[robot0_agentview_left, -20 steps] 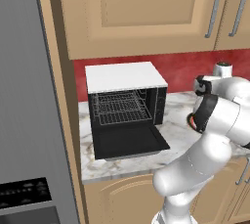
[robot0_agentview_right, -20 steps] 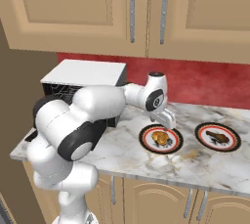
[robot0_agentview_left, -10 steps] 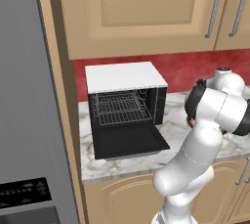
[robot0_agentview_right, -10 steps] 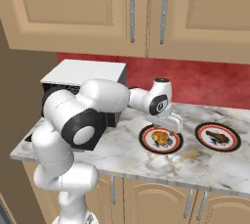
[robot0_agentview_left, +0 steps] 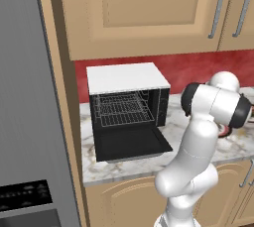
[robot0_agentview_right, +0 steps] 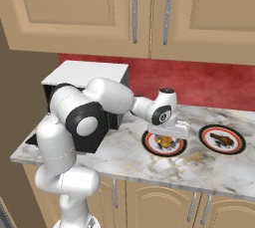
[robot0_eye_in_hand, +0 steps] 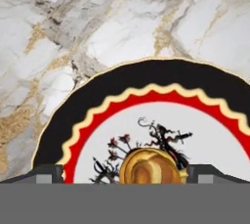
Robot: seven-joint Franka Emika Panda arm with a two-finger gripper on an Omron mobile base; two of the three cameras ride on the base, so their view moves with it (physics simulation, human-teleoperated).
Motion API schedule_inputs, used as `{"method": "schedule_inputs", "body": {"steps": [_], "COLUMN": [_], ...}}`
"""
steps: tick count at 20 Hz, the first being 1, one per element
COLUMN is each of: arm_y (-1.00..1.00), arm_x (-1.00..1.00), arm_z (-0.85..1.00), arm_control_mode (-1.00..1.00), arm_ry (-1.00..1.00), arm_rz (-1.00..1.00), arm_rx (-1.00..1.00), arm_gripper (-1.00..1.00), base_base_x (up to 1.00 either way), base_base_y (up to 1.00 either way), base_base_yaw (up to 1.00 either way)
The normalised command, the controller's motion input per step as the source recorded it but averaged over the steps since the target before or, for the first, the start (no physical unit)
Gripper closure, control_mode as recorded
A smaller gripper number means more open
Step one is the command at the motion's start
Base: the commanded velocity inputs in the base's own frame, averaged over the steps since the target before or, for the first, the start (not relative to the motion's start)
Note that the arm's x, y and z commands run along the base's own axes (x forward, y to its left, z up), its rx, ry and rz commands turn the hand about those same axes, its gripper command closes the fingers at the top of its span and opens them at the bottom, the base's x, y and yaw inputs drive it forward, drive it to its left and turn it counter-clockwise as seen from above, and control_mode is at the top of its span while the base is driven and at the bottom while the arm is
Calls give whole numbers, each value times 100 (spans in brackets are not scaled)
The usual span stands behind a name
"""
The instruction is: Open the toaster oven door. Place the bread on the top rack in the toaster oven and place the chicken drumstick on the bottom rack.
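Observation:
The toaster oven (robot0_agentview_left: 128, 78) stands on the counter with its door (robot0_agentview_left: 131, 143) folded down flat. Inside it are the top rack (robot0_agentview_left: 119, 103) and the bottom rack (robot0_agentview_left: 124, 118), both bare. The bread (robot0_eye_in_hand: 150, 167), a golden-tan lump, lies on a black, red and white plate (robot0_eye_in_hand: 146, 78). My gripper (robot0_eye_in_hand: 127, 173) hangs just above it, open, one fingertip on each side of the bread (robot0_agentview_right: 163, 142). From the right base view the gripper (robot0_agentview_right: 165, 139) is low over that plate (robot0_agentview_right: 149, 145). The chicken drumstick (robot0_agentview_right: 221, 140) lies on a second plate (robot0_agentview_right: 238, 137) further right.
A tall grey fridge (robot0_agentview_left: 30, 102) fills the left side. Wooden wall cabinets (robot0_agentview_right: 134, 8) hang above the marble counter (robot0_agentview_right: 124, 157), and a red backsplash (robot0_agentview_right: 199, 82) runs behind. My own arm (robot0_agentview_right: 109, 97) reaches across in front of the toaster oven.
The hand has come down lower over the bread's plate, so its fingertips now stand either side of the bread. The oven door stays down.

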Motion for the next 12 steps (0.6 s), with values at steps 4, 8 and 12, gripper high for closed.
{"method": "schedule_inputs", "body": {"steps": [4,8,12], "arm_y": [1,0,-4], "arm_x": [21,24,19], "arm_z": [-25,-34,-34], "arm_control_mode": [-100,-100,-100], "arm_ry": [0,0,1], "arm_rz": [32,25,14], "arm_rx": [1,0,1], "arm_gripper": [-100,-100,-100], "base_base_x": [0,0,0], "base_base_y": [0,0,0], "base_base_yaw": [0,0,0]}}
